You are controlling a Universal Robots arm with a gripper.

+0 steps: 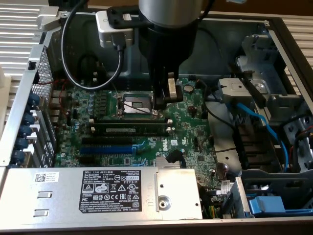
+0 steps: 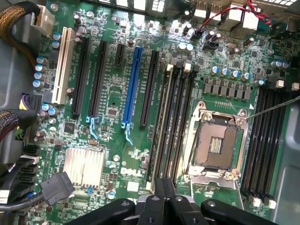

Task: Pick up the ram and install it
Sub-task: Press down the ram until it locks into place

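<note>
The black claw (image 1: 165,93), pressed together and holding nothing, hangs over the CPU socket; the long dark-green circuit-board ram (image 1: 129,128) lies just in front, crosswise, seated in its slot.

A green motherboard (image 1: 190,132) lay inside an open metal case (image 1: 274,29), its empty CPU socket (image 1: 138,104) near the middle. A blue slot (image 2: 131,84) stood between black slots (image 2: 98,77), with a finned heatsink (image 2: 83,166) close by. Blue cables (image 1: 254,117) ran at the exterior view's right.
</note>
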